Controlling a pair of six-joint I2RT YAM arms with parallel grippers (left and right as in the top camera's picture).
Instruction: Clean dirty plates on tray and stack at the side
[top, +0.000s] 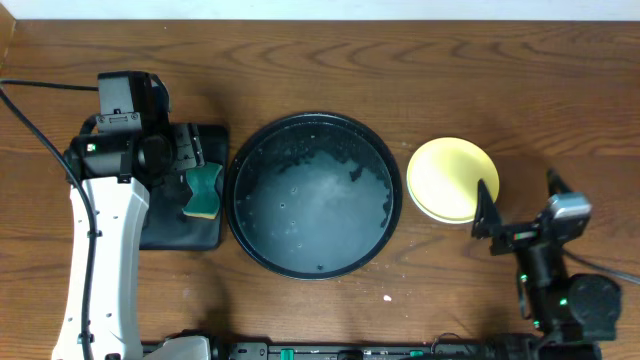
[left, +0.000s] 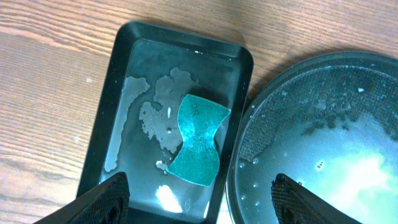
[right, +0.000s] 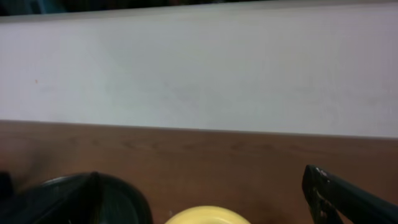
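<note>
The large round black tray (top: 250, 225) sits mid-table, wet, with no plate on it; its rim shows in the left wrist view (left: 242, 143). A pale yellow plate (top: 452, 178) lies on the table right of the tray, and a thin pale edge of another plate shows under it. The mint-blue plates are otherwise hidden. My right gripper (top: 520, 200) is open and empty just right of the yellow plate, whose top edge shows in the right wrist view (right: 205, 216) between the fingers (right: 202, 186). My left gripper (left: 199, 202) is open and empty above the small sponge tray.
A small rectangular black tray (top: 180, 232) left of the round tray holds a teal sponge (top: 203, 193), also seen in the left wrist view (left: 199, 140), lying in shallow water. A white crumb (top: 388, 297) lies on the wood in front of the round tray.
</note>
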